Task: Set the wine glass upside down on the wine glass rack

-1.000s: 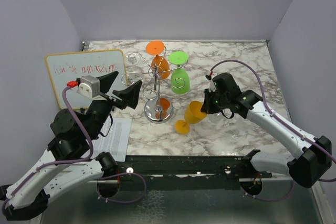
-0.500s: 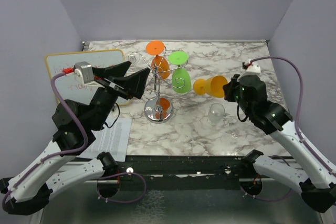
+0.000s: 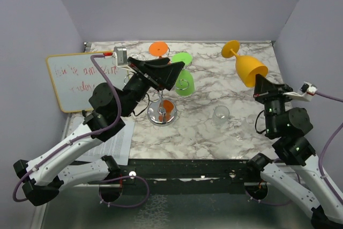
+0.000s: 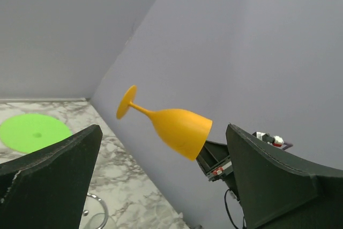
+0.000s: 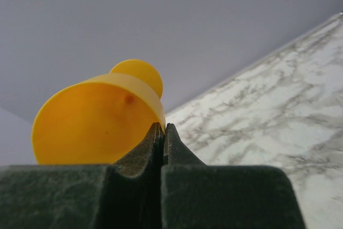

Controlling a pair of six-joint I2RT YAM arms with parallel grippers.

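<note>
The yellow-orange wine glass (image 3: 247, 68) hangs in the air at the right, tilted, its foot up and toward the back wall. My right gripper (image 3: 256, 91) is shut on its rim from below; in the right wrist view the closed gripper (image 5: 163, 127) pinches the wall of the wine glass (image 5: 91, 124). The chrome wine glass rack (image 3: 160, 114) stands mid-table, with a green glass (image 3: 184, 82) and an orange glass (image 3: 159, 48) hung upside down. My left gripper (image 3: 172, 73) is open over the rack's top, hiding its arms. In the left wrist view its spread fingers frame the wine glass (image 4: 179, 128).
A small clear glass (image 3: 221, 115) stands on the marble table between the rack and the right arm. A whiteboard (image 3: 80, 80) leans at the left, and a printed sheet (image 3: 119, 140) lies at the near left edge. Grey walls close in on three sides.
The right arm has lifted the wine glass from low beside the rack up and to the right, turning its foot upward. The left gripper moved right, over the rack's top, still open.
</note>
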